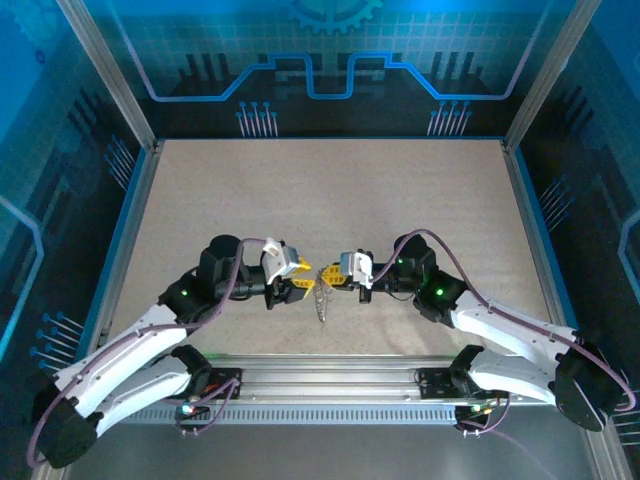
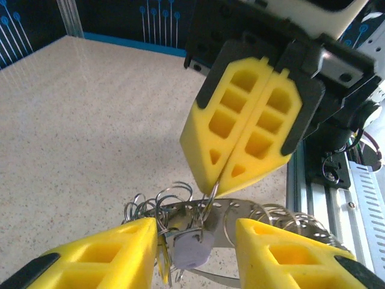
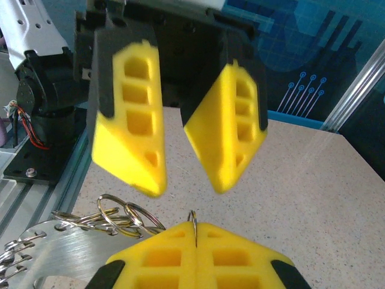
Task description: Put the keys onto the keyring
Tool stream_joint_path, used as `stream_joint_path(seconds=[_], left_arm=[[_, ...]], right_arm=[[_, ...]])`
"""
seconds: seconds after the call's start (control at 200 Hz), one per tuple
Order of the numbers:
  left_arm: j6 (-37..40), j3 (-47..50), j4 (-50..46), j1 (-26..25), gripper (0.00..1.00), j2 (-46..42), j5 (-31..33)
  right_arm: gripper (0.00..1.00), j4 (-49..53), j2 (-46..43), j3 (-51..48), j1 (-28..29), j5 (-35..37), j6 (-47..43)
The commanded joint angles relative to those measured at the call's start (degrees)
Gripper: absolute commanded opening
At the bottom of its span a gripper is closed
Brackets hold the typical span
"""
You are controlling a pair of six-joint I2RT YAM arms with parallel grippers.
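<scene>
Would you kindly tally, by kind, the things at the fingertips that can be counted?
2 grippers: left gripper, right gripper
1 wire ring, pinched
1 lilac key
1 metal plate
Total: 5; the other rings are too tangled to count.

No text, label, brand or number can be read anywhere; the blue backdrop (image 1: 200,50) carries circuit-like lines and a gear outline, not lettering.

lilac-headed key (image 2: 192,250) hangs beneath the thin upright keyring (image 2: 210,198), among small rings (image 2: 171,198).
</scene>
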State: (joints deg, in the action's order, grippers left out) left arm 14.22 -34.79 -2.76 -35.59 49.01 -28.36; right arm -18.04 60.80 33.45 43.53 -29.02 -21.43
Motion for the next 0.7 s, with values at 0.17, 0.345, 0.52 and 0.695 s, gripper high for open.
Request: stream_joint_path(seconds=[0.17,0.345,0.52,0.695], left_arm=[[3.28,-3.25,-0.3,-0.69,0.37,3.43,-2.61],[4.59,-3.64,0.37,-1.43,0.36,4.24,-2.63],[5.63,-3.95,0.22,-2.15,0.25,5.22,-3.37],[6.61,-3.89,0.17,-2.2,0.2,4.19,-2.7]], right_arm=[[0.0,-2.88,-0.87,2.78,-0.42,-2.08,1.13],[0.0,-3.22,-0.26,3.03,-0.12,-2.36,1.38],[0.0,-3.49,0.19,3.24,-0.03,-2.3,1.52],[0.0,-2.71,0.0,3.2,-0.06,-2.45,1.29]])
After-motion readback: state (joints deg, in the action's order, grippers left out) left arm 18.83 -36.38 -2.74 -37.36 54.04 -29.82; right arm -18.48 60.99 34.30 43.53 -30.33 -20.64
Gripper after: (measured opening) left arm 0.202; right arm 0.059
